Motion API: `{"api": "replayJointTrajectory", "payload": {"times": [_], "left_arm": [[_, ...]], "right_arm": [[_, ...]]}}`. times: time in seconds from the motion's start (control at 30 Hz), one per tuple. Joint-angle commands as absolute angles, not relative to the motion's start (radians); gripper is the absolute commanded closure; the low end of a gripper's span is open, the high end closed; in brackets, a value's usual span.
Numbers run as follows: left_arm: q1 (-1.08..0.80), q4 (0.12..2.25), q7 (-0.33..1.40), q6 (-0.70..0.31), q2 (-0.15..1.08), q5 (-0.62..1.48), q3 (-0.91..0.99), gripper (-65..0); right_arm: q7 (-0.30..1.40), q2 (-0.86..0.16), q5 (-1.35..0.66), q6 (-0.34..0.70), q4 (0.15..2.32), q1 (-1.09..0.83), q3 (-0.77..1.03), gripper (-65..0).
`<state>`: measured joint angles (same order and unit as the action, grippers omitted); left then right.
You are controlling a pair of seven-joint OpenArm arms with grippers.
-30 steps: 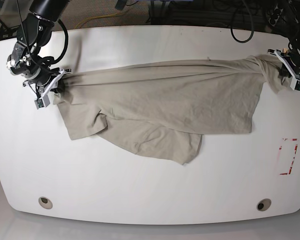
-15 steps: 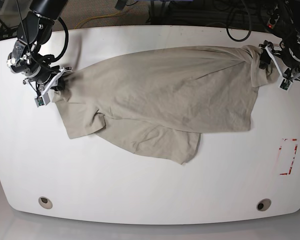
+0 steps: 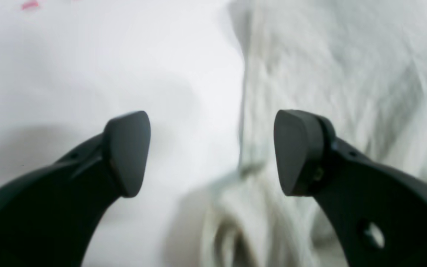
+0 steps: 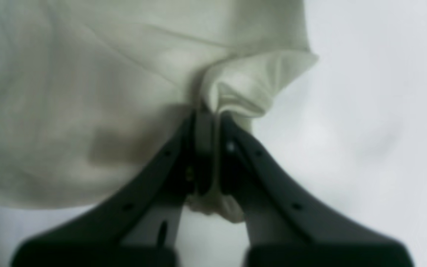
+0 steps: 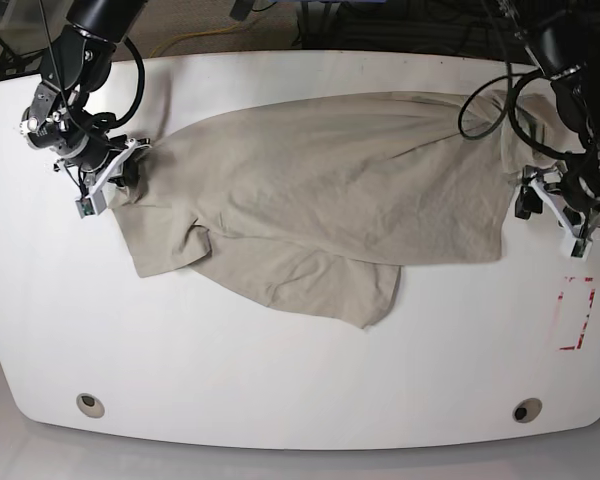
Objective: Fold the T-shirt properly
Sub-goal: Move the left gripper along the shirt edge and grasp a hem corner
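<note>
Left tool (image 5: 548, 212) released T-shirt (image 5: 330, 190), lowered.

I take the T-shirt (image 5: 330, 190) as my landmark. It lies spread on the table (image 5: 280, 380), across the far half of it. My right gripper (image 5: 115, 180) sits at the shirt's left end in the base view, with a bunch of the cloth between its fingers (image 4: 232, 148). My left gripper (image 5: 552, 212) is just off the shirt's right edge, over bare table; in its wrist view one finger (image 3: 298, 152) is above the cloth and the other (image 3: 126, 152) above the table. A marked rectangle (image 5: 577, 312) lies on the table nearer me than the shirt's right end. Two round holes (image 5: 91, 404) (image 5: 526, 409) sit near the table's front edge, well in front of the shirt.
</note>
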<state>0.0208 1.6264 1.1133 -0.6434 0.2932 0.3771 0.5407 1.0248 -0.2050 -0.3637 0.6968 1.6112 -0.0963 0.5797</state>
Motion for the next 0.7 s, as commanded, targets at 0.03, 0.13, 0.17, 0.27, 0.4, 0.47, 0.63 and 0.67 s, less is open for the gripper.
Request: {"api": "replayJointTrajectory", "payload": {"times": [0.03, 0.13, 0.17, 0.27, 0.4, 0.47, 0.63, 0.67], "left_arm": [[0.171, 1.435, 1.043, -0.645, 0.308, 0.39, 0.46, -48.5], [0.237, 1.328, 0.983, -0.645, 0.303, 0.343, 0.421, -48.5], [0.259, 1.291, 0.966, -0.645, 0.302, 0.326, 0.404, -48.5], [0.314, 1.188, 0.932, -0.645, 0.3, 0.302, 0.357, -48.5], [0.364, 1.066, 0.901, -0.647, 0.3, 0.3, 0.326, -48.5], [0.377, 1.04, 0.9, -0.65, 0.298, 0.3, 0.326, -48.5], [0.386, 1.001, 0.898, -0.653, 0.283, 0.302, 0.303, -48.5], [0.386, 1.001, 0.898, -0.653, 0.275, 0.302, 0.3, -48.3]], "right_arm": [[1.004, -0.213, -0.383, 0.698, 1.633, -0.077, 0.584, 0.0], [1.004, -0.213, -0.383, 0.698, 1.633, -0.076, 0.584, 0.0], [1.004, -0.213, -0.383, 0.698, 1.633, -0.076, 0.584, 0.0], [1.004, -0.214, -0.383, 0.698, 1.633, -0.067, 0.584, 0.0], [1.004, -0.214, -0.383, 0.698, 1.633, -0.062, 0.584, 0.0], [1.004, -0.214, -0.383, 0.698, 1.633, -0.062, 0.584, 0.0], [1.004, -0.213, -0.383, 0.698, 1.633, -0.062, 0.584, 0.0], [1.004, -0.213, -0.383, 0.698, 1.633, -0.062, 0.584, 0.0]]}}
